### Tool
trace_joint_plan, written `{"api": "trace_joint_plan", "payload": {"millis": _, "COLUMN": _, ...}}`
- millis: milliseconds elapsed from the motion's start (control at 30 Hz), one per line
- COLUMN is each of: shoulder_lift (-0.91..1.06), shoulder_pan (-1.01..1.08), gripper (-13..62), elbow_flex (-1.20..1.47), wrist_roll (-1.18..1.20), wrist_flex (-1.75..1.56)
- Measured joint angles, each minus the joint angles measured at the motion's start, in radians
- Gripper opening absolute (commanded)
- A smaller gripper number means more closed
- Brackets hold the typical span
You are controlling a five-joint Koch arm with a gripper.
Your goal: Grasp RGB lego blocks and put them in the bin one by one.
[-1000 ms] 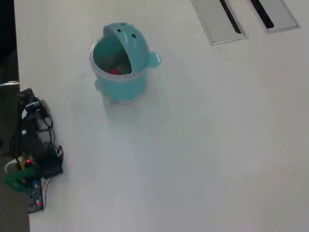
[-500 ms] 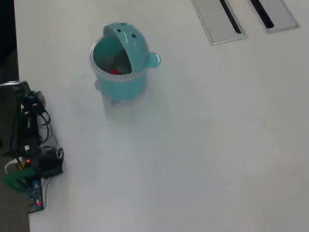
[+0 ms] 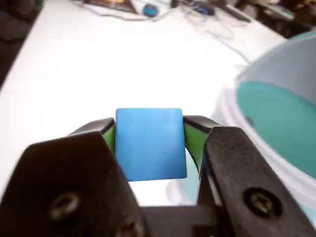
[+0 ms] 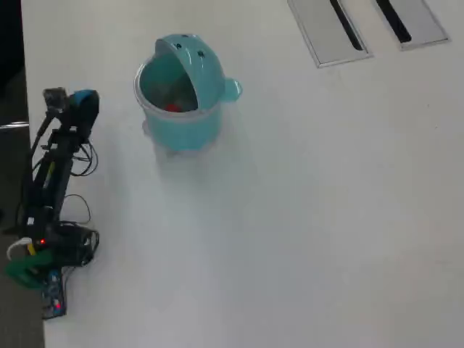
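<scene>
In the wrist view my gripper [image 3: 149, 143] is shut on the blue cube [image 3: 149, 143], its green-lined black jaws pressing both sides. The teal bin [image 3: 276, 123] rises at the right, its open rim close beside the cube. In the overhead view the bin [image 4: 181, 123] stands at the upper left with its domed dotted lid tipped back, and a red cube [image 4: 172, 108] lies inside it. The gripper [image 4: 85, 101] with the blue cube is left of the bin, raised above the table. The yellow-green cube is not in view.
The arm's base and wires [image 4: 43, 246] sit at the table's left edge in the overhead view. Two grey slotted panels [image 4: 366, 25] lie at the top right. Cables and clutter [image 3: 163, 10] line the far table edge in the wrist view.
</scene>
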Motion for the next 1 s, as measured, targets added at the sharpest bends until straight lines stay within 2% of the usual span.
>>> {"api": "trace_joint_plan", "payload": {"millis": 233, "shoulder_lift": -0.061, "shoulder_pan": 0.146, "gripper": 10.0, "elbow_flex": -0.152, "wrist_roll": 0.005, "wrist_flex": -0.038}}
{"api": "trace_joint_plan", "payload": {"millis": 533, "shoulder_lift": -0.313, "shoulder_pan": 0.316, "gripper": 10.1, "elbow_flex": -0.488, "wrist_roll": 0.003, "wrist_flex": -0.044}}
{"api": "trace_joint_plan", "payload": {"millis": 733, "shoulder_lift": -0.391, "shoulder_pan": 0.413, "gripper": 10.7, "elbow_flex": -0.502, "wrist_roll": 0.005, "wrist_flex": -0.044}}
{"api": "trace_joint_plan", "payload": {"millis": 767, "shoulder_lift": -0.407, "shoulder_pan": 0.436, "gripper": 12.0, "elbow_flex": -0.502, "wrist_roll": 0.003, "wrist_flex": -0.054}}
{"api": "trace_joint_plan", "payload": {"millis": 900, "shoulder_lift": -0.443, "shoulder_pan": 0.457, "gripper": 25.7, "elbow_flex": -0.502, "wrist_roll": 0.002, "wrist_flex": -0.126}}
{"api": "trace_joint_plan", "payload": {"millis": 1000, "shoulder_lift": -0.453, "shoulder_pan": 0.454, "gripper": 30.1, "elbow_flex": -0.502, "wrist_roll": 0.002, "wrist_flex": -0.175}}
